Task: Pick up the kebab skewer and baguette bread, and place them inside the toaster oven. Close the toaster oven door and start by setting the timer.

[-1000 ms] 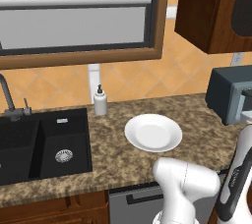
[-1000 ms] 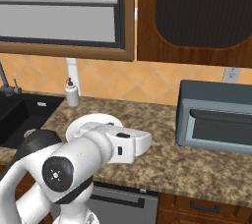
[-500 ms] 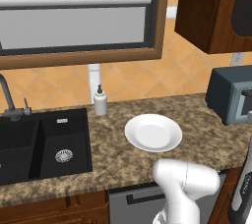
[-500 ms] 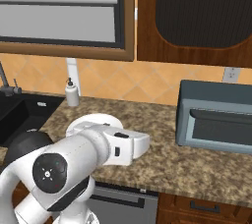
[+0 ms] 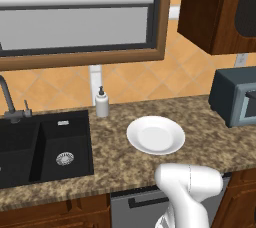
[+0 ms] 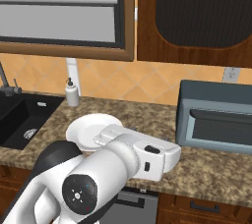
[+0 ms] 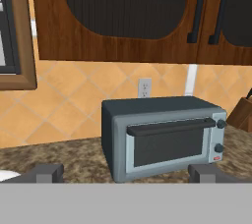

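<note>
Jaws stood wide apart, empty, facing the toaster oven (image 7: 162, 137); its door (image 7: 170, 144) looked rigid, best pulled by the bar handle (image 7: 170, 126).

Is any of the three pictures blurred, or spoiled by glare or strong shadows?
Left base view: sharp, even light, the plate bright but not glaring. Right base view: sharp, the arm blocks part of the counter. Hand view: the toaster oven is crisp, its window dark, without reflections.

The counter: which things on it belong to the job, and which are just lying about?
For the job:
toaster oven
toaster oven door, shut
hand, open, holding nothing

Just lying about:
white plate, with nothing on it
soap bottle
sink
knife block
</note>
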Available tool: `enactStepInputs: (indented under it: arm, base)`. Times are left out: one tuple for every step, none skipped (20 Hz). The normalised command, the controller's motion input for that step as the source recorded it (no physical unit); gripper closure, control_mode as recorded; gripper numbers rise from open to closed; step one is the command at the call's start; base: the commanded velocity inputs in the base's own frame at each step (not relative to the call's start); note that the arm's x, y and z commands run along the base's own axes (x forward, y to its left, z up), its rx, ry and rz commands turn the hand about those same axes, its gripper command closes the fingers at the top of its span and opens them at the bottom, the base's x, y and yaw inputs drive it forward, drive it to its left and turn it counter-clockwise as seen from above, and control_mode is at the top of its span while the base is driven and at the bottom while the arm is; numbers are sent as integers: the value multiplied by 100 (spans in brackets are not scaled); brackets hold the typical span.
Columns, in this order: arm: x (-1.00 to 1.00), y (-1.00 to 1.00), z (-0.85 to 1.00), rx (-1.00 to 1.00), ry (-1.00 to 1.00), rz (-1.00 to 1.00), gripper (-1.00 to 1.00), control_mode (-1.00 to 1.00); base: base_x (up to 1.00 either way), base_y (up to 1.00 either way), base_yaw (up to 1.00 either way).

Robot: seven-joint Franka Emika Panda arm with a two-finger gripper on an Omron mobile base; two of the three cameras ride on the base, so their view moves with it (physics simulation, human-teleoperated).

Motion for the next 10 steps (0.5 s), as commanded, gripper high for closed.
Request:
enactStepInputs:
  arm:
    - [0,0,-1,0,-6,-6,-100,-100]
    - [0,0,-4,0,-7,-3,-100,-100]
    - [0,29,-1,-2,-3,-3,-100,-100]
    - [6,45,-4,-6,-2,-3,-100,-100]
    - [11,51,-5,-6,-1,0,-100,-100]
    - [8,51,-4,-6,0,0,-100,-100]
    - [18,52,-3,-7,0,0,-100,-100]
    - [21,55,-1,-7,0,0,-100,-100]
    - [11,51,-2,-7,-1,0,-100,-100]
    - [8,54,-2,-8,0,0,-100,-100]
  base:
    - [0,0,0]
    - [0,0,0]
    - [0,0,0]
    - [0,0,0]
    - [0,0,0]
    - [0,0,0]
    - [0,0,0]
    - [0,0,0]
    - [0,0,0]
    - [0,0,0]
